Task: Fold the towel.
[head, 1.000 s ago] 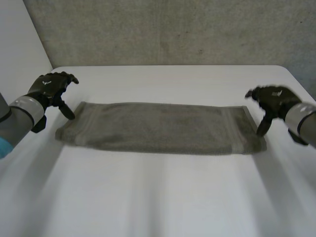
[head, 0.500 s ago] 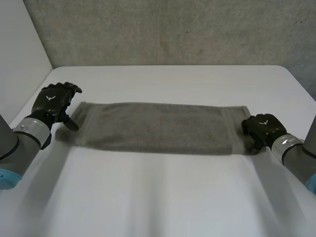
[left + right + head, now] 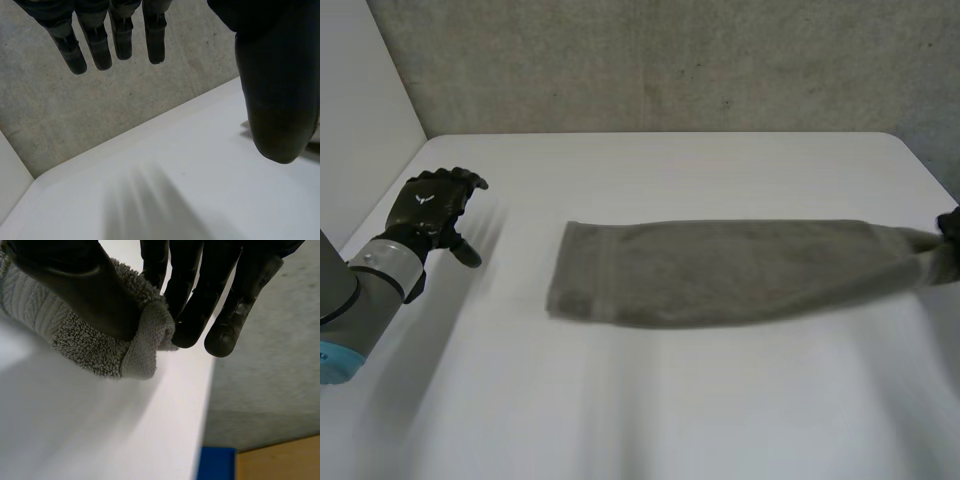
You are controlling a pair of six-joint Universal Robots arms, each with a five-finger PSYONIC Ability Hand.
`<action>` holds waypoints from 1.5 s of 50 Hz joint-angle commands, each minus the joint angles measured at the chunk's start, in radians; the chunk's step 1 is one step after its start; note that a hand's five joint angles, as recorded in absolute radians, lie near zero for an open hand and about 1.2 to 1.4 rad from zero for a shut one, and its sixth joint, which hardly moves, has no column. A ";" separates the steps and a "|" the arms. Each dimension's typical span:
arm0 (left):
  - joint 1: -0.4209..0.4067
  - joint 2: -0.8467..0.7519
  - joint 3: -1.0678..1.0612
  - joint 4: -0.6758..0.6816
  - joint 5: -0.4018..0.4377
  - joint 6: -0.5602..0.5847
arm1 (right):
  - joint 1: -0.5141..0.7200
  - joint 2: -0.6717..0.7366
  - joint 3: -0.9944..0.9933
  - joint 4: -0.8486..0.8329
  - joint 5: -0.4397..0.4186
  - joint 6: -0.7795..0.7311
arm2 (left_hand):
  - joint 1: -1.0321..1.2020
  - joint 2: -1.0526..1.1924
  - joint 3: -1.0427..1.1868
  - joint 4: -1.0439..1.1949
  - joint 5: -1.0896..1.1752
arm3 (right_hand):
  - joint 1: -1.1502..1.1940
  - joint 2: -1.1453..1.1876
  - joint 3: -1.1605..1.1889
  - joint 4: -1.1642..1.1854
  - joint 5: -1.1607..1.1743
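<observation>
Towel [image 3: 720, 272]: grey-brown terry, one long strip lying left-right on the table, ctr to right side.
Towel left end: flat, squared off, w/ a woven band across it just inside the edge.
Towel right end: narrows and bunches to a point at the table's right edge.
Towel close up [image 3: 90, 347]: loopy pile, hem rolled into a thick fold, held end lifted clear of the white top.
Right hand [image 3: 952, 228]: at the far-right edge of the table, on the towel's right end.
Right hand grip [image 3: 75, 285]: thumb pressed onto the rolled hem, fingers curled in from the other side, cloth pinched btw them.
Left hand [image 3: 430, 205]: above bare table at the left, well apart from the towel's left end, touching nothing.
Left hand fingers [image 3: 100, 45]: straight, side by side, thumb held wide of them; spread and relaxed, nothing held.
Table [image 3: 650, 410]: white, smooth, rounded far corners.
Room: rough grey wall [image 3: 670, 60] behind the table's far edge; pale panel [image 3: 360, 90] at the left.
</observation>
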 commanded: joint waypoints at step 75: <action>-0.192 0.005 -0.083 0.000 0.099 0.017 | 0.512 -0.032 0.268 -0.174 0.103 0.438 | -0.031 -0.018 -0.023 -0.031 -0.003 | -0.623 -0.614 -0.619 -0.651 -0.644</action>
